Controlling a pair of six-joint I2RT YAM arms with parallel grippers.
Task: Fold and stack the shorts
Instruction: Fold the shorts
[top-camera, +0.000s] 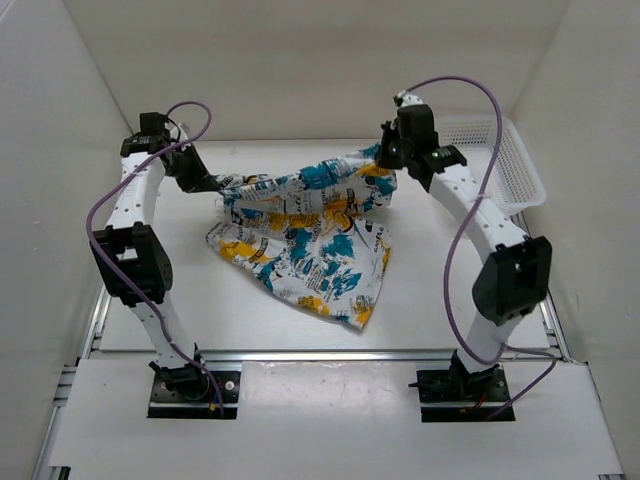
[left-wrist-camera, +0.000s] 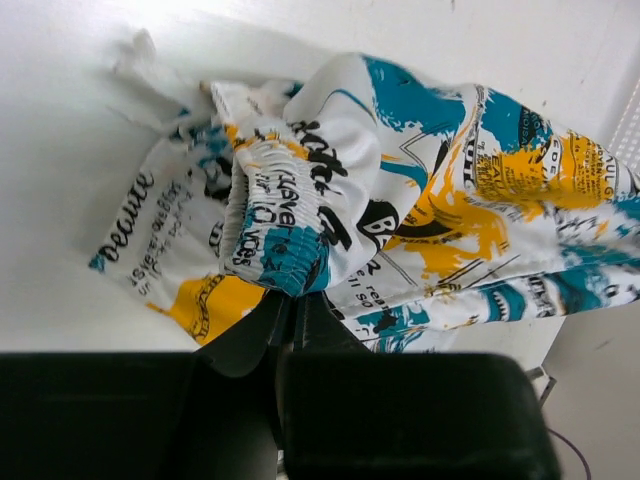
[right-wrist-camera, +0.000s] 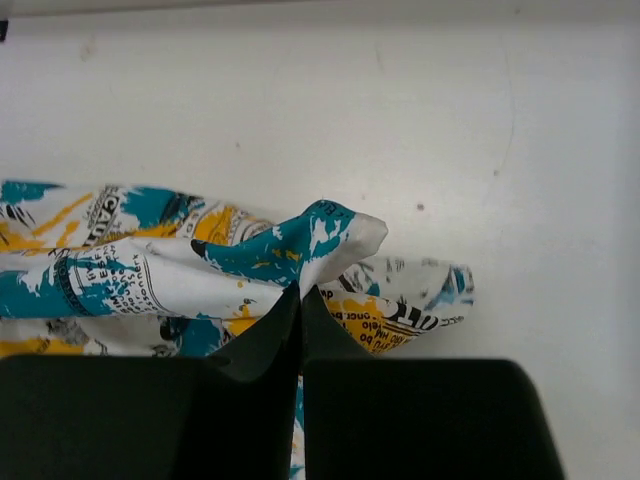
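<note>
The printed shorts (top-camera: 305, 235), white with teal, yellow-orange and black patches, hang stretched between both grippers over the middle of the table, their lower part trailing on the surface. My left gripper (top-camera: 212, 183) is shut on the elastic waistband corner (left-wrist-camera: 280, 262) at the shorts' left end. My right gripper (top-camera: 388, 157) is shut on a teal corner of the fabric (right-wrist-camera: 305, 243) at the right end, held above the table. In both wrist views the jaws are pressed together with cloth between them.
A white plastic mesh basket (top-camera: 510, 160) stands at the back right, just behind the right arm. White walls enclose the table on the left, back and right. A metal rail (top-camera: 320, 353) runs along the table's near edge.
</note>
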